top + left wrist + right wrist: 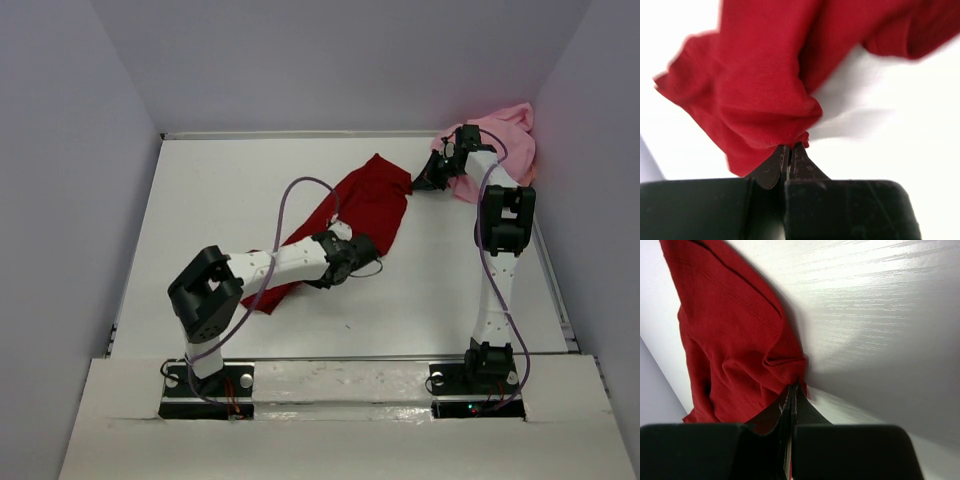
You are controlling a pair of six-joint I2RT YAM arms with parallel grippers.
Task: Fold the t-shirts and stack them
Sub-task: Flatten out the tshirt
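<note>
Left jaws and right jaws pinch the dark red t-shirt (pink t-shirt crumpled nearby).

Dark red t-shirt lies rumpled diagonally at centre; light pink t-shirt sits bunched far right.

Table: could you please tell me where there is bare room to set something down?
Bare: the table left of the dark red shirt; the patch between that shirt and the right arm. Crowded: the far right corner, with pink shirt and right pincer.
</note>
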